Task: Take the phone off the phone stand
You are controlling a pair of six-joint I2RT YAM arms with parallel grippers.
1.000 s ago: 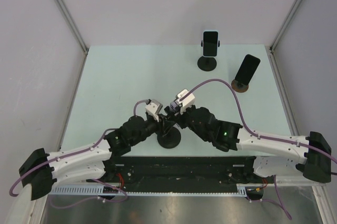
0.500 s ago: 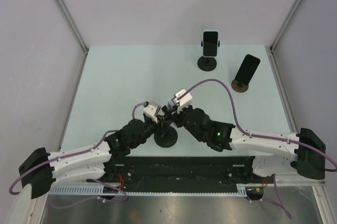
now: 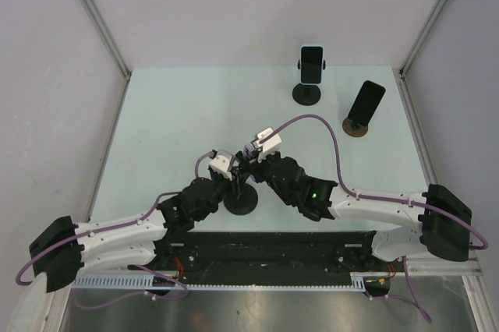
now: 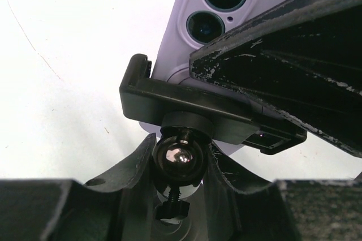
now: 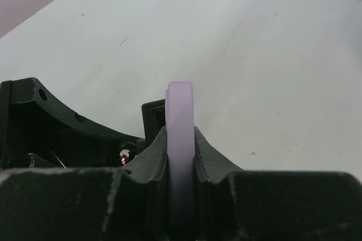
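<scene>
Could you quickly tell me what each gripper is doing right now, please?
Left gripper: closed on the phone stand, just below its clamp.
Right gripper: closed on the purple phone.

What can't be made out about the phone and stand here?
Right wrist view: phone edge-on in the right gripper; screen unseen.
Left wrist view: phone's top cut by frame, one side behind a right finger.
Top view: where phone meets stand is hidden under left gripper and right gripper.
</scene>
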